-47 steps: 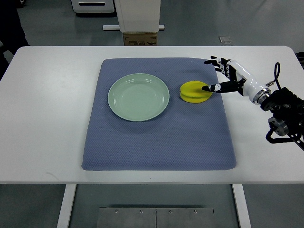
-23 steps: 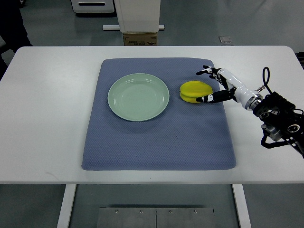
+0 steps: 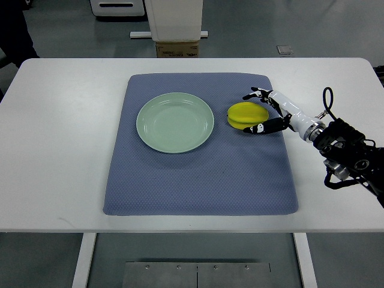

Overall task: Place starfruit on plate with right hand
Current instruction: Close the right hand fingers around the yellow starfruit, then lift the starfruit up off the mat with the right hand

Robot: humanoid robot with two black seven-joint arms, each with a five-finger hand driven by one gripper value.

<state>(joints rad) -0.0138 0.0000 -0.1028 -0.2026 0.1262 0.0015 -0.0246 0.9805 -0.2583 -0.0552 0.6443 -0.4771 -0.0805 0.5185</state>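
A yellow starfruit [image 3: 245,115] lies on the blue mat [image 3: 201,180], just right of the pale green plate [image 3: 174,122], which holds nothing. My right hand [image 3: 254,111] reaches in from the right edge and straddles the fruit's right end. Its fingers [image 3: 257,92] curve over the far side and its thumb [image 3: 259,128] sits at the near side. The hand is open around the fruit and the fruit still rests on the mat. My left arm does not show.
The white table [image 3: 54,150] carries the mat. Behind its far edge stand a cardboard box [image 3: 177,48] and a white machine base [image 3: 176,19]. My right forearm and its cables [image 3: 347,153] hang over the table's right part.
My right hand has slid left and slightly toward the near side, coming from beside the starfruit to bracket its right end. The fruit and plate have not moved.
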